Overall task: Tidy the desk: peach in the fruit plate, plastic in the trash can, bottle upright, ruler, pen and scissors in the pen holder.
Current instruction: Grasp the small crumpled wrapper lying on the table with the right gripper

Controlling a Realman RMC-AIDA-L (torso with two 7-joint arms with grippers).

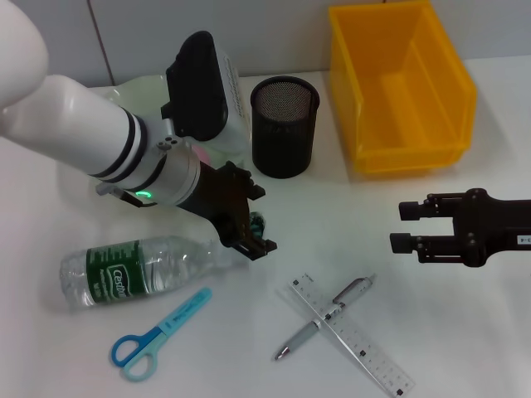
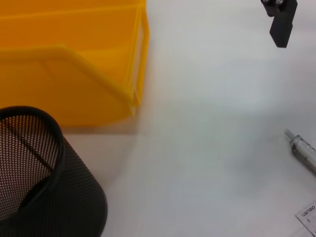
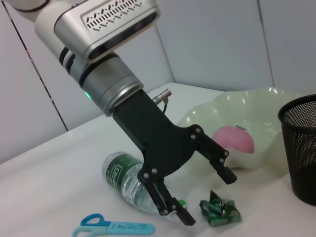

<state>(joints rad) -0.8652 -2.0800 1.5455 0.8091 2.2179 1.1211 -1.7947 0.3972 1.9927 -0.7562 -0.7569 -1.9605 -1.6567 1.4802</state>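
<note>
Desk (image 1: 465,348), white top, items as we log them:

- Left gripper (image 1: 253,230): low over desk centre-left, jaws spread wide, holding nothing. One finger sits by the bottle's cap end, the other beside the plastic; we can't tell if either touches.
- Right gripper (image 1: 405,226): hovering at right side, well apart from the rest, jaws parted, empty.
- Bottle (image 1: 145,267): lying on its side, front-left, green label up, cap end toward the left gripper.
- Plastic (image 3: 219,209): crumpled green wrapper on desk, just beside bottle cap, between the left gripper's fingers in the right wrist view.
- Peach (image 3: 233,140): pink, already in the fruit plate (image 3: 269,101), back-left; mostly hidden by the left arm in head view.
- Pen holder (image 1: 284,126): black mesh, upright, back centre, w/ nothing seen inside, near the plate.
- Trash can (image 1: 400,87): yellow, back-right, just beside pen holder; nothing seen inside.
- Scissors (image 1: 158,334): blue handles, flat on desk, front-left, near the bottle.
- Ruler (image 1: 353,335): flat, front centre.
- Pen (image 1: 323,318): lying crosswise over the ruler, touching it.
</note>
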